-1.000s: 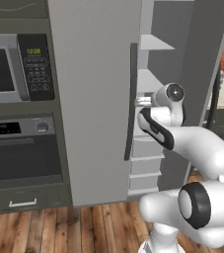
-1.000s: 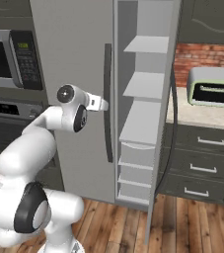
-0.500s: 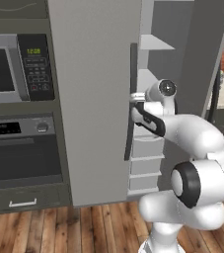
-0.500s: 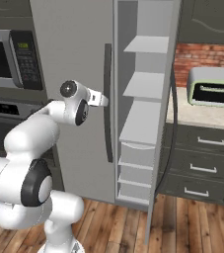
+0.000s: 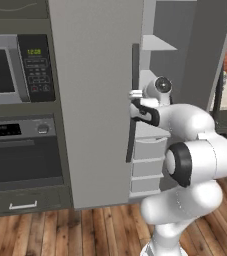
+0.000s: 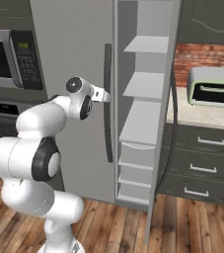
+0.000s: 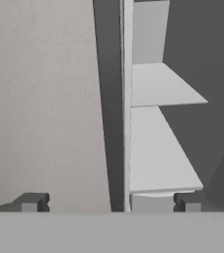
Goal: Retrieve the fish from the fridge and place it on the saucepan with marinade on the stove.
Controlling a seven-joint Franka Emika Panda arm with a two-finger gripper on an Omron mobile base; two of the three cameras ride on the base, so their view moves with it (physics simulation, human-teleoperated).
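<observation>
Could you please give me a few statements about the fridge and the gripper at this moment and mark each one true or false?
1. The right door of the fridge stands open. True.
2. The left door is swung wide open. False: it is closed, with the gripper at its dark handle.
3. The gripper's fingers are pressed together. False: they stand apart, one on either side of the handle.
4. The white shelves that can be seen are bare. True.
5. A toaster oven sits on the counter to the right of the fridge. True.
</observation>
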